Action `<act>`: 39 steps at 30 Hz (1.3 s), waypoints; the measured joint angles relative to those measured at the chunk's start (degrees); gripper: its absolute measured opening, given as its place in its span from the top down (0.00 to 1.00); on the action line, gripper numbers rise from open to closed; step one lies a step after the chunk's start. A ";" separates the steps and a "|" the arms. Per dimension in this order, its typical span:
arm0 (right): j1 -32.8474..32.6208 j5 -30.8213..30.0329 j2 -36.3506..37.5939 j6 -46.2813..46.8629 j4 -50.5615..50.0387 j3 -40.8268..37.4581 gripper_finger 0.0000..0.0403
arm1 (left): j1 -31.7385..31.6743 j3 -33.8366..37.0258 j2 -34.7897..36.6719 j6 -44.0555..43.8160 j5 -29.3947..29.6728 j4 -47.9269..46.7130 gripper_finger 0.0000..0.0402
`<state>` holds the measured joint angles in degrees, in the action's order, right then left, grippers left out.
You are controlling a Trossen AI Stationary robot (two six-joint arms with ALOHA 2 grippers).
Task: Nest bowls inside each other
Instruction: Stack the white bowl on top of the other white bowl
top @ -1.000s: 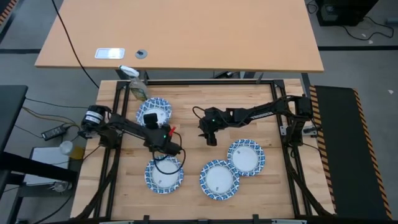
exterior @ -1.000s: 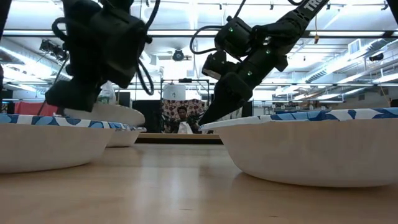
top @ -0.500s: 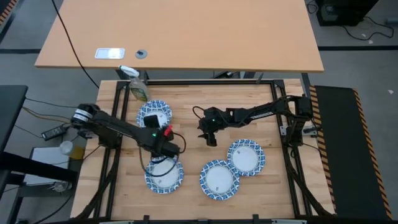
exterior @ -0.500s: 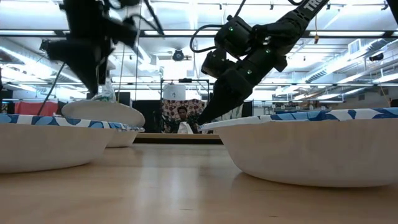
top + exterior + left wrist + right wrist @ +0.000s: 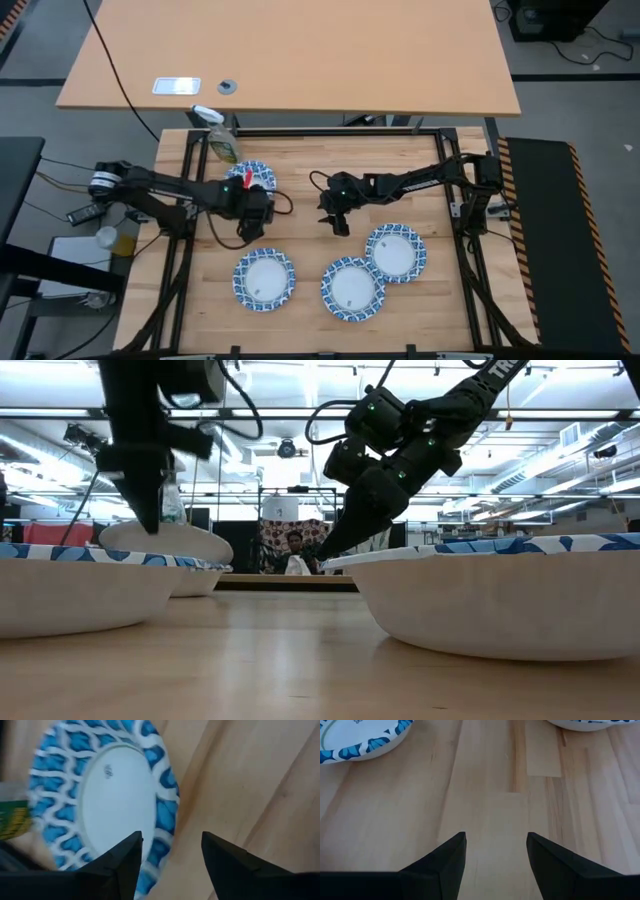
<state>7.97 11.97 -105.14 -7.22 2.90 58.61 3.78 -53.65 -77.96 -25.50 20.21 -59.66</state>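
Four blue-rimmed white bowls show in the high view: far left [image 5: 247,178], near left [image 5: 264,279], near middle [image 5: 352,288] and near right [image 5: 396,251]. My left gripper [image 5: 256,212] hangs open above the table between the two left bowls, pointing steeply down. In its wrist view the far-left bowl [image 5: 102,795] lies ahead of the open fingers [image 5: 172,855], which hold nothing. My right gripper [image 5: 338,224] hovers open over bare wood mid-table [image 5: 495,845], slanting down, with nothing between its fingers.
A green spray bottle [image 5: 221,143] stands at the table's far left corner, just behind the far-left bowl. A black frame [image 5: 330,131] borders the wooden table. Bare wood lies between the two grippers and along the far right part.
My left gripper has stayed near the far-left bowl, and it has tipped more steeply downward. The near-left bowl stays in place. My right arm has kept still.
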 joint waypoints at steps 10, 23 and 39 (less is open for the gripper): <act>0.00 -0.14 0.00 0.20 0.16 0.00 0.46 | 0.87 1.82 -1.91 -0.27 5.72 1.27 0.53; 0.00 -0.30 0.00 0.20 0.11 0.00 0.46 | 7.10 2.27 -7.29 1.00 11.60 -1.02 0.60; 0.09 -0.33 0.00 1.07 0.49 0.00 0.46 | 13.24 -1.31 -14.74 -16.23 23.66 -16.70 0.79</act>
<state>8.05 11.64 -105.14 -6.15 3.39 58.61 17.02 -54.96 -92.70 -41.73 43.87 -76.36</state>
